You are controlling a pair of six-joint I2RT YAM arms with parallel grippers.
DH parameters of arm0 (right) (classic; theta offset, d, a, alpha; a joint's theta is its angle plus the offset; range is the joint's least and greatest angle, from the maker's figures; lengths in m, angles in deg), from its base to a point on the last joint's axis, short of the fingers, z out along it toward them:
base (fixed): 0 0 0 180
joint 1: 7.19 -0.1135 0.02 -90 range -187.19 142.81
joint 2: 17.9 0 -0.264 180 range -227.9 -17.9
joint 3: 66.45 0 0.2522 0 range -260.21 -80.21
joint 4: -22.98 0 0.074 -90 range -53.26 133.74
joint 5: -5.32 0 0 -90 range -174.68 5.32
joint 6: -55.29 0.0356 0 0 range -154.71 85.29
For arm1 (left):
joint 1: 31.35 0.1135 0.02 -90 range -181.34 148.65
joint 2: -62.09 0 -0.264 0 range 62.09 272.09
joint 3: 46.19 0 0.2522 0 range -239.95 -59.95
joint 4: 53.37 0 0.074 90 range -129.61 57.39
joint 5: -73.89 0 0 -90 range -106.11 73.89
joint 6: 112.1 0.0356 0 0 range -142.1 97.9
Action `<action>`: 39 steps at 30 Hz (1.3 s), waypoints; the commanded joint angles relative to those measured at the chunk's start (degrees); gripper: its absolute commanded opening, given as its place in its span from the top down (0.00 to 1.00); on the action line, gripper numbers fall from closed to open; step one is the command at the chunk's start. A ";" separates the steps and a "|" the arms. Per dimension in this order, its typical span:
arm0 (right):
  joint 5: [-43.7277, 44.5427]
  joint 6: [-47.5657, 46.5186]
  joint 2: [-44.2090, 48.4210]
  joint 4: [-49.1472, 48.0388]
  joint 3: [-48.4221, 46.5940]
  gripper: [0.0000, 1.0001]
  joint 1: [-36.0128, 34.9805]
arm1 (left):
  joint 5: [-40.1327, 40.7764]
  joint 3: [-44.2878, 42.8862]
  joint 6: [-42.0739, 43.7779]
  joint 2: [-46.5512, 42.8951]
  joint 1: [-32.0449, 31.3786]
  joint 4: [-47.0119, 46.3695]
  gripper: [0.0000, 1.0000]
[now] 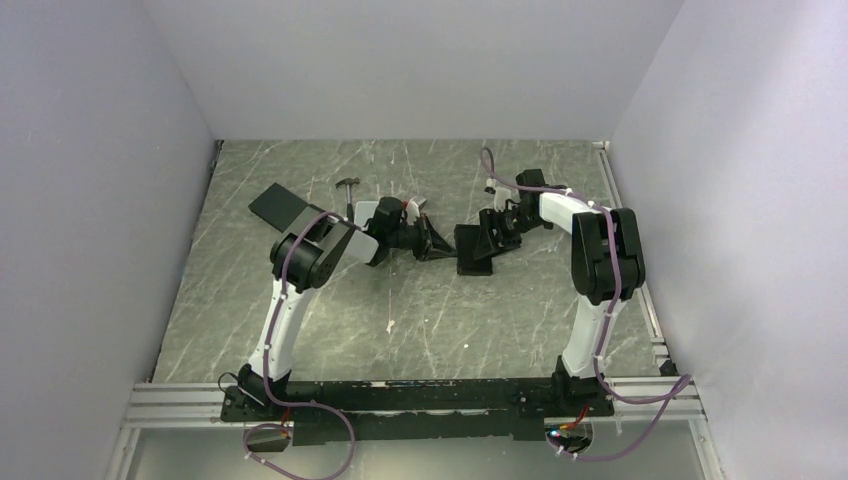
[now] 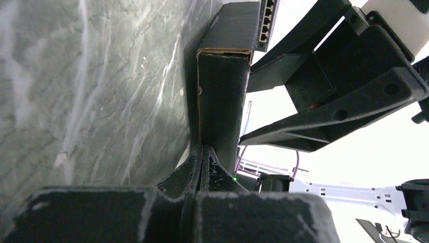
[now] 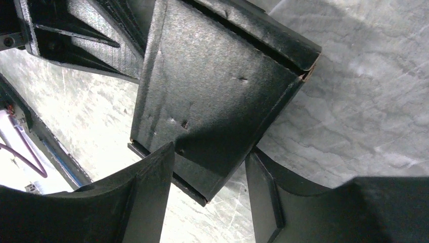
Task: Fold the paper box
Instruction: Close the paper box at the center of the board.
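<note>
Paper box [image 1: 476, 248] sits mid-table, slightly right of centre, between the two hands, partly folded w/ panels standing up off the table [image 1: 400, 320].

Left hand [image 1: 432, 243] comes in from the left at the box's left side. In wrist view its fingers [image 2: 195, 167] are pressed tight together, tips right at the base of an upright box panel [image 2: 222, 96]. Can't tell if a thin flap is caught between them.

Right hand [image 1: 497, 228] is at the box's far-right side. In wrist view it's spread, one finger [image 3: 152, 197] on each side of a box corner [image 3: 212, 91], corner poking down between them. Left finger tip looks to touch the box edge; can't tell if they squeeze it. The panel there is scuffed, w/ a doubled edge showing raw brown cardboard at the top right.

Flat black slab [image 1: 280, 207] lies far left, well apart from the box. Small hammer [image 1: 347, 187] lies just right of it, near the far side.
</note>
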 commanded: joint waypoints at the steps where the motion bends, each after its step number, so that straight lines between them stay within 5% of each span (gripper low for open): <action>1: -1.85 -1.35 -0.27 -2.94 2.08 0.41 -1.91 | 4.54 0.72 2.60 -2.95 -3.69 4.85 1.00; 24: 3.29 -3.13 5.02 -4.71 3.51 0.14 -0.43 | 6.46 6.19 8.70 -8.46 -0.05 12.07 1.00; 39: 7.72 -4.50 8.05 -5.72 4.35 0.12 -0.43 | 6.28 8.84 9.60 -12.51 0.89 11.65 1.00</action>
